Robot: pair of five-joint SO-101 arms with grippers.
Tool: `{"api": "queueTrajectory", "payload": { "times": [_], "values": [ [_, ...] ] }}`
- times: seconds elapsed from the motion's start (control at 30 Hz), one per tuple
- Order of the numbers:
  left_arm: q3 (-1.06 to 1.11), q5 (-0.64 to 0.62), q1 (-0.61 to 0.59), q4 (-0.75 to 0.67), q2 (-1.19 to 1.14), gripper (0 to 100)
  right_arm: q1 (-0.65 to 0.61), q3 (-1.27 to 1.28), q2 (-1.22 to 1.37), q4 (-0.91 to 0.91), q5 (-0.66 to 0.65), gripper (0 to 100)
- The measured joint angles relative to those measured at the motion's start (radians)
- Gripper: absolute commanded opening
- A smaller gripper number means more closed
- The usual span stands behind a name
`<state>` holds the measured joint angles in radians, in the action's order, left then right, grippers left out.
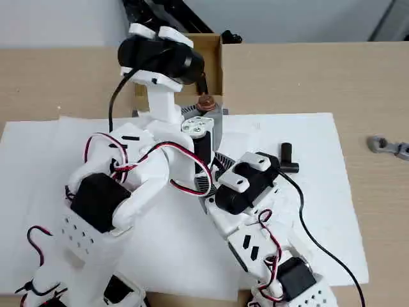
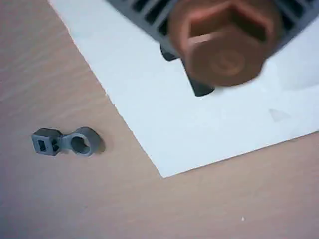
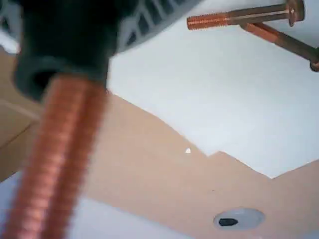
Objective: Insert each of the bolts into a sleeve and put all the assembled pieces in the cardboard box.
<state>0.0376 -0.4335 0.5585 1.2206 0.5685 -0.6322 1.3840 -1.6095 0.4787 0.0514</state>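
Note:
A copper bolt (image 1: 206, 102) stands with its hex head (image 2: 227, 42) up, just in front of the cardboard box (image 1: 214, 64). My left gripper (image 1: 206, 118) is shut on it, its ribbed grey fingers (image 2: 144, 10) close against the head. The bolt's threaded end (image 3: 60, 159) sticks out of a black sleeve (image 3: 65, 45), and my right gripper (image 1: 214, 167) is shut on that sleeve. The loose sleeves on the paper peek out below the bolt head. Two loose copper bolts (image 3: 244, 17) lie crossed on the white paper. Loose black sleeves (image 1: 287, 157) lie on the paper beside the right arm.
White paper (image 1: 307, 211) covers the middle of the wooden table. A small grey metal part (image 1: 385, 146) (image 2: 67, 143) lies on bare wood off the paper's right edge. Both arms crowd the centre, with cables hanging around them.

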Motion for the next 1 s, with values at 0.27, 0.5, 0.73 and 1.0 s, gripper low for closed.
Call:
{"api": "queueTrajectory", "payload": {
  "times": [0.27, 0.5, 0.73, 1.0],
  "values": [
    [0.083, -0.041, -0.021, -0.061, 0.000, 0, 0.000, 0.000, 0.000, 0.000, 0.000, 0.3],
    [0.150, -0.041, -0.021, -0.129, 0.000, 0, 0.000, 0.002, 0.000, -0.026, 0.000, 0.3],
    [0.140, -0.026, -0.041, -0.132, 0.000, 0, 0.002, 0.002, 0.000, -0.029, 0.000, 0.3],
    [0.098, -0.026, -0.046, -0.133, 0.000, 0, 0.000, 0.002, 0.000, -0.029, 0.000, 0.3]
  ]
}}
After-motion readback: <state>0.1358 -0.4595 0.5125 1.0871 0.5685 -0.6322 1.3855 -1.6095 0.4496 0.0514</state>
